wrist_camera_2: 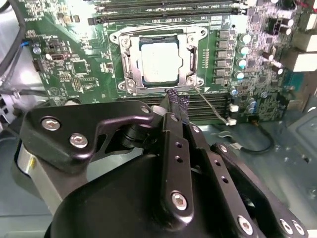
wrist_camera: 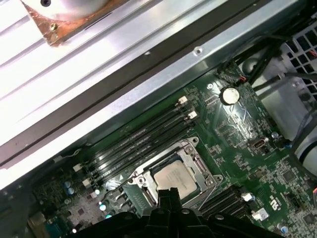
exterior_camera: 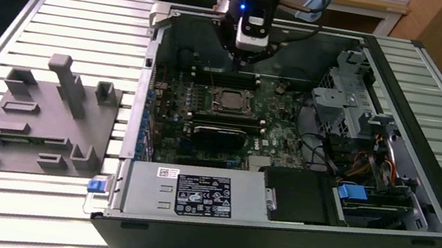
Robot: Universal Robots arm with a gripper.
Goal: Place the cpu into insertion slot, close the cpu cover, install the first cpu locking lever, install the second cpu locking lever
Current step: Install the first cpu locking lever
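cpu: silver chip [wrist_camera_2: 159,60] seated in the insertion slot [wrist_camera_2: 147,84], near the middle of the exterior view.
cpu cover: metal frame [wrist_camera_2: 191,55] lying flat around the chip.
gripper: [wrist_camera_2: 176,98] hovers near the cover's edge, fingers pressed together, holding nothing.
motherboard: green [wrist_camera_2: 74,64], inside the open computer case [exterior_camera: 273,245].
grey fixture: [exterior_camera: 44,116] on the slatted table [exterior_camera: 69,20], at the exterior view's left, apart from the case.

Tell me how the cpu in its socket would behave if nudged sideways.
The cpu looks flat and metal-topped, so it is probably stiff, with a smooth top that is likely slippery. The cpu cover frames it, so it would probably hardly slide.
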